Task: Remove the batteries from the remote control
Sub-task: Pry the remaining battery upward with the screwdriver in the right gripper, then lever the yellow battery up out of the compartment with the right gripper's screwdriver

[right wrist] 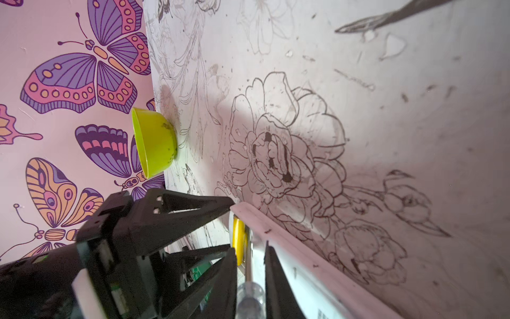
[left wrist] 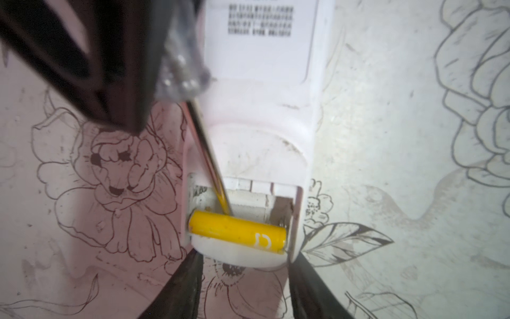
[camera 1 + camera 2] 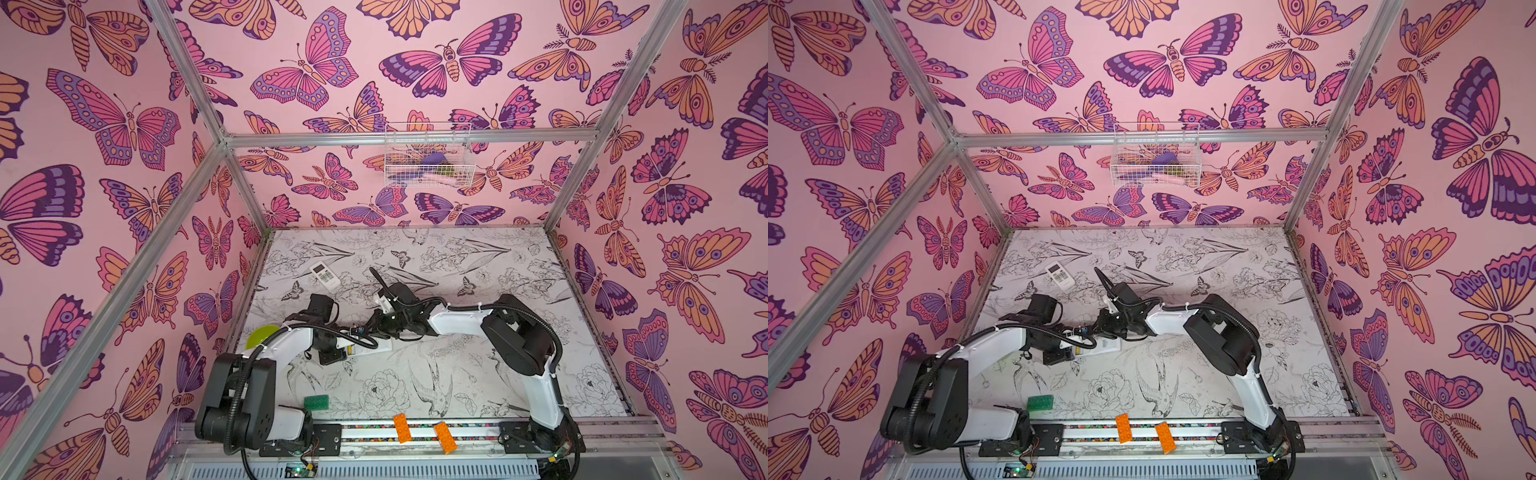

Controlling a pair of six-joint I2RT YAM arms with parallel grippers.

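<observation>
Screwdriver (image 2: 207, 154) tip at yellow battery (image 2: 237, 232) in remote (image 2: 262, 82), right gripper (image 1: 251, 276) clamping its handle, left gripper (image 2: 245, 259) half-spread astride remote, grip unclear

yellow battery (image 2: 237, 230), white remote (image 2: 259, 82), lime bowl (image 1: 154, 140)

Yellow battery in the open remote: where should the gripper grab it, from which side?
Probably pinch the yellow battery mid-length across its long sides, coming down onto the remote from above its open back. Both ends face compartment walls, blocking an endwise pinch; the empty bay beside it leaves finger room once the screwdriver lifts.
</observation>
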